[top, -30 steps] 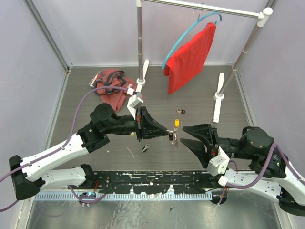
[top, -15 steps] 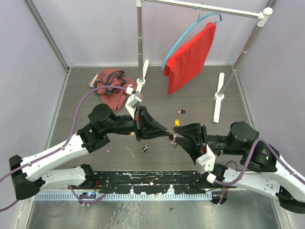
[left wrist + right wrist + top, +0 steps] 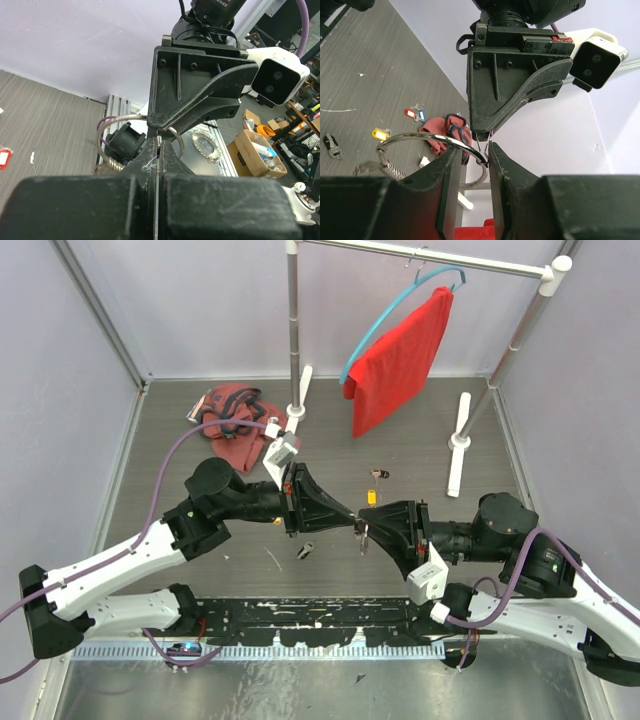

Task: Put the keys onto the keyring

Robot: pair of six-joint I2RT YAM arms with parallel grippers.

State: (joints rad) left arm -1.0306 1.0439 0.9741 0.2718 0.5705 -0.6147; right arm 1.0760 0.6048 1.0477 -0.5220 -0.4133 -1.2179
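Right wrist view: left gripper (image 3: 484, 134) clamped on keyring (image 3: 420, 137), holds it aloft as steady target. Right gripper (image 3: 474, 151) jaws narrowly parted astride ring wire, probably to pry coil. Keys (image 3: 381, 133) lie loose on table (image 3: 350, 75), unthreaded.

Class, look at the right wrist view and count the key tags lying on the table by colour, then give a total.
yellow tag: 1
red tag: 1
blue tag: 1
black tag: 1
Total: 4
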